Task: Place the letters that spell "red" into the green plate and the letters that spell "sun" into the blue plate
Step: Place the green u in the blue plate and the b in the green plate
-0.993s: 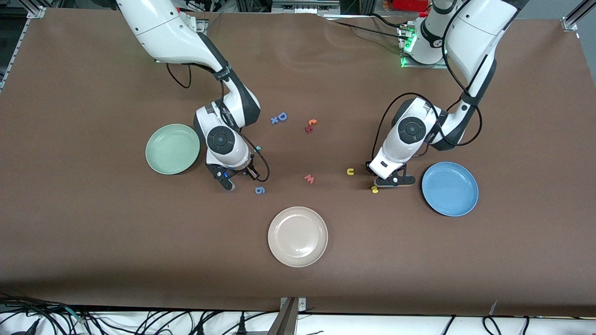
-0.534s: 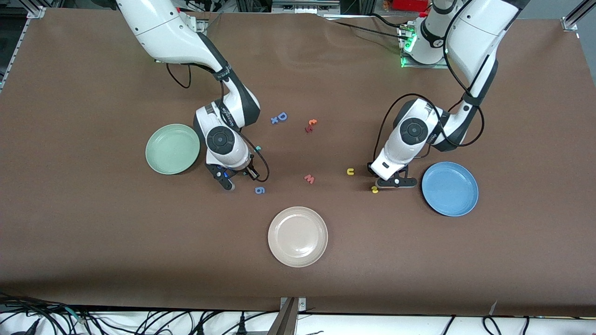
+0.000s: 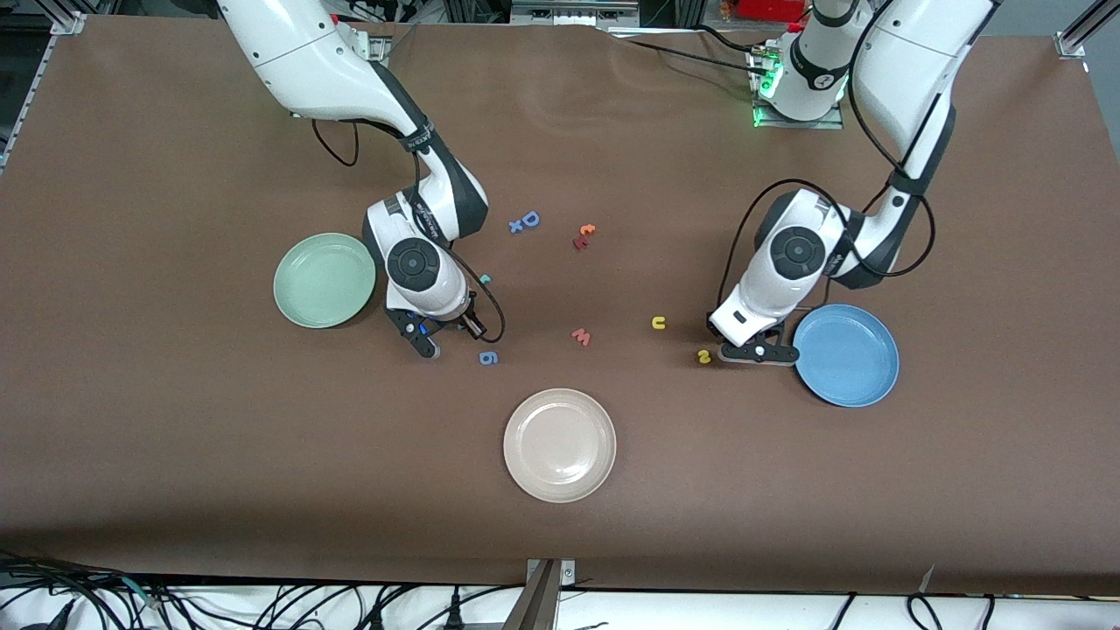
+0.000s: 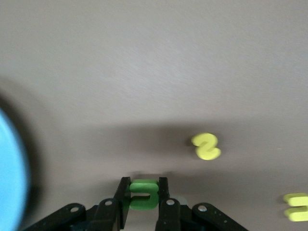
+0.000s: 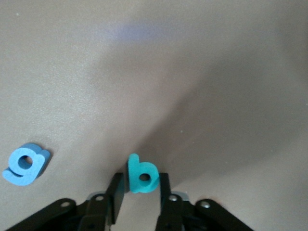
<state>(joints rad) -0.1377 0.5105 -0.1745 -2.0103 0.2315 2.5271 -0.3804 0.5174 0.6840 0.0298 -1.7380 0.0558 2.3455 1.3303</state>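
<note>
My left gripper point(image 3: 758, 352) is shut on the dark green "n" point(image 4: 144, 186), low over the table between the yellow "s" point(image 3: 703, 356) and the rim of the blue plate point(image 3: 845, 354). The yellow "u" point(image 3: 658, 323) lies a little farther from the front camera. My right gripper point(image 3: 451, 335) stands low beside the green plate point(image 3: 325, 280). Its fingers point(image 5: 166, 190) are closing around the teal "d" point(image 5: 142, 175). The teal "r" point(image 3: 485, 280) lies beside that wrist. The orange "e" point(image 3: 588, 230) rests mid-table.
A blue "g" point(image 3: 488, 357) lies close to my right gripper. A red "w" point(image 3: 581, 336) sits mid-table, and a blue "D" point(image 3: 530, 219) lies farther back. The beige plate point(image 3: 559, 444) stands nearest the front camera.
My left gripper has carried the green "n" away from the yellow "s" up to the blue plate's rim. The right arm has stayed in place.
</note>
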